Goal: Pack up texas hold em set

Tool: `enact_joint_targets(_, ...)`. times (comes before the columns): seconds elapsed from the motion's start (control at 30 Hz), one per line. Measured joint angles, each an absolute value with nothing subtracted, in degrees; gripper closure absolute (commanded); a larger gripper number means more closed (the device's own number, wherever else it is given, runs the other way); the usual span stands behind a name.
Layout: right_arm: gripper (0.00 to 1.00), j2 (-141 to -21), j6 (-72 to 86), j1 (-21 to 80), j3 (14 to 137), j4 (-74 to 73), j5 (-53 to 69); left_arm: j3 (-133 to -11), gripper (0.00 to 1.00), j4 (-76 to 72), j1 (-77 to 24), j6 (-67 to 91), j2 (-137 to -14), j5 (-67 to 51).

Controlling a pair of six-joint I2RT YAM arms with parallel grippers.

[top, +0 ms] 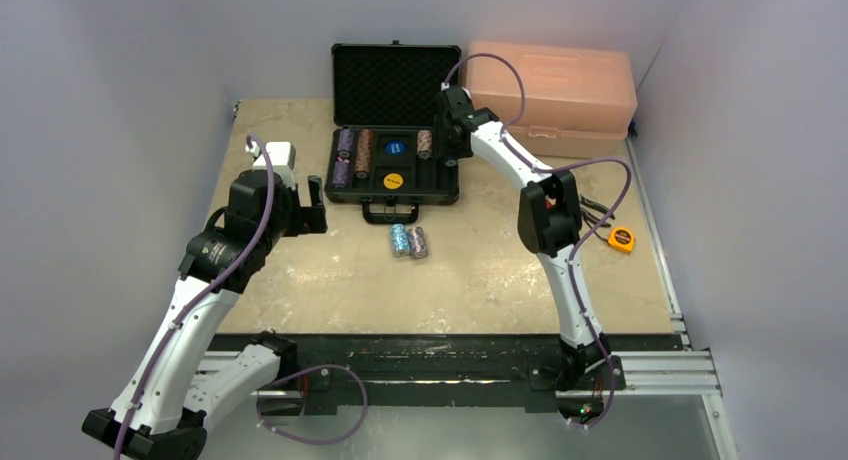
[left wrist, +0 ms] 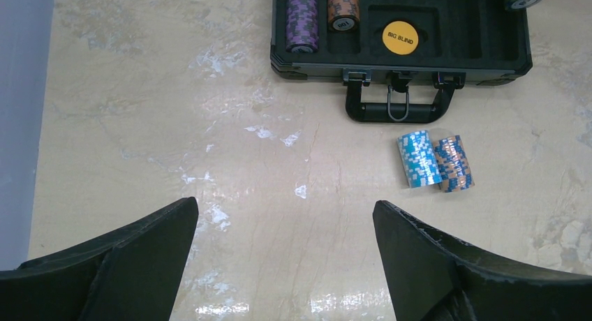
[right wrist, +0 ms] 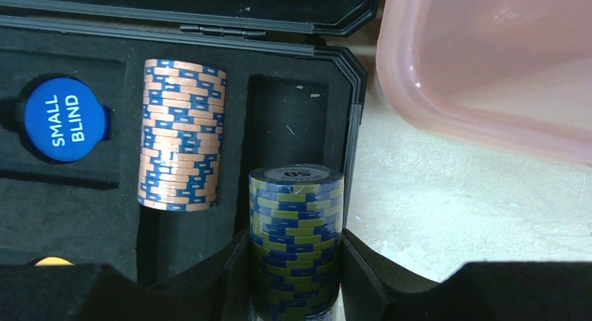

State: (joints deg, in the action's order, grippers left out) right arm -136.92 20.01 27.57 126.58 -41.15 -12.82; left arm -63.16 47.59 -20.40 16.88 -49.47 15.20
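Observation:
The open black poker case (top: 345,193) lies at the table's back middle, with purple (top: 344,156), brown (top: 364,152) and tan-and-blue (top: 425,143) chip stacks in its slots. My right gripper (top: 447,148) hovers over the case's right end, shut on a green-and-blue chip stack (right wrist: 296,237) above the empty rightmost slot (right wrist: 290,125). A light-blue stack (top: 400,240) and an orange-blue stack (top: 417,242) lie on the table in front of the case handle (top: 377,214). My left gripper (left wrist: 286,262) is open and empty, left of them, over bare table.
A pink plastic box (top: 555,95) stands to the right of the case, close to my right gripper. A yellow tape measure (top: 621,239) lies at the right edge. Small blind (right wrist: 64,118) and big blind (left wrist: 400,38) buttons sit in the case. A white block (top: 275,160) is part of the left arm.

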Motion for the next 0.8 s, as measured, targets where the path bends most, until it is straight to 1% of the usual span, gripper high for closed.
enact_joint_targets(0.47,1.00,-138.02,22.83,27.57,127.76,-37.93,-12.43,-63.16,0.03,47.59,-20.40,16.86,-49.43,15.20)
enact_joint_targets(0.7,0.85,-139.35,23.99,27.40,128.44,-37.10,-12.45,-63.16,0.03,47.57,-20.40,16.84,-49.25,15.18)
enact_joint_targets(0.8,0.75,-139.35,24.12,27.35,128.44,-37.01,-12.43,-63.16,0.03,47.57,-20.40,16.84,-49.21,15.18)
